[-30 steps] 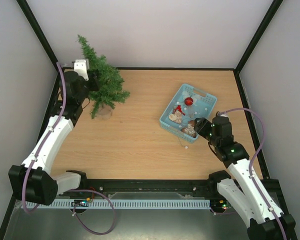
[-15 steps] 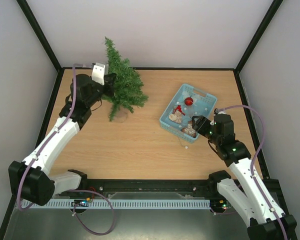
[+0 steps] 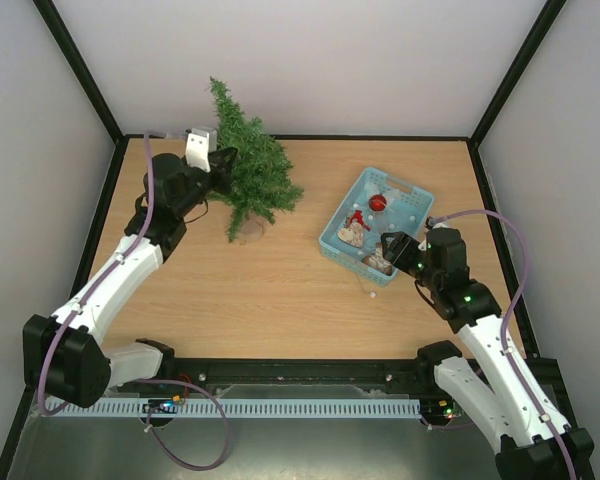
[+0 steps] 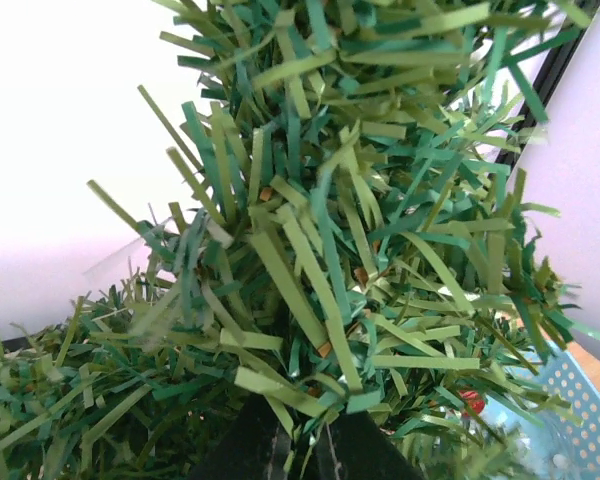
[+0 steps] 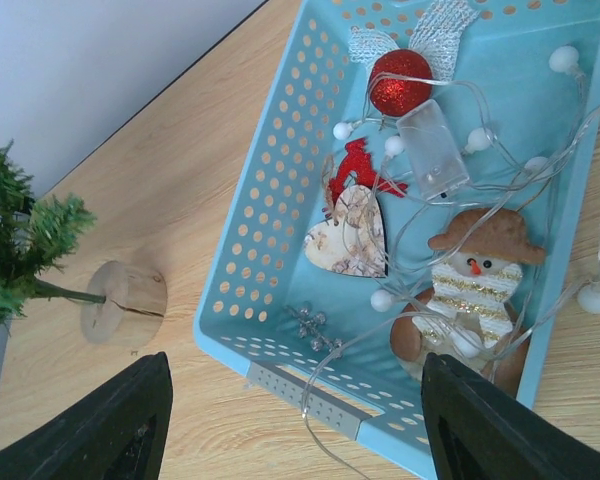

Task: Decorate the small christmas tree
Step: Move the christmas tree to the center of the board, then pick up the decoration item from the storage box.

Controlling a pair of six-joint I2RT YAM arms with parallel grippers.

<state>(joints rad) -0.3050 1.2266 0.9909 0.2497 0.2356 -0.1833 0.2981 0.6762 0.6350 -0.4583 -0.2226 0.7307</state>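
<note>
the small christmas tree [image 3: 252, 180] — dark green, bristly, conical, on a round wooden foot — is stood at the far left of the table [image 3: 280, 290], with its tip leaned toward the far-left corner. its branches are pinched by the jaws of the left gripper [image 3: 218, 165], which is much the nearer. the right gripper [image 5: 290, 385], jaws spread, is held well apart to the right, over the light blue perforated plastic basket [image 5: 270, 200].

small christmas tree [image 3: 252, 180]: table [image 3: 280, 290] far-left | basket [image 3: 342, 212]: right of tree, well apart | snowman [image 5: 477, 280]: in basket
</note>
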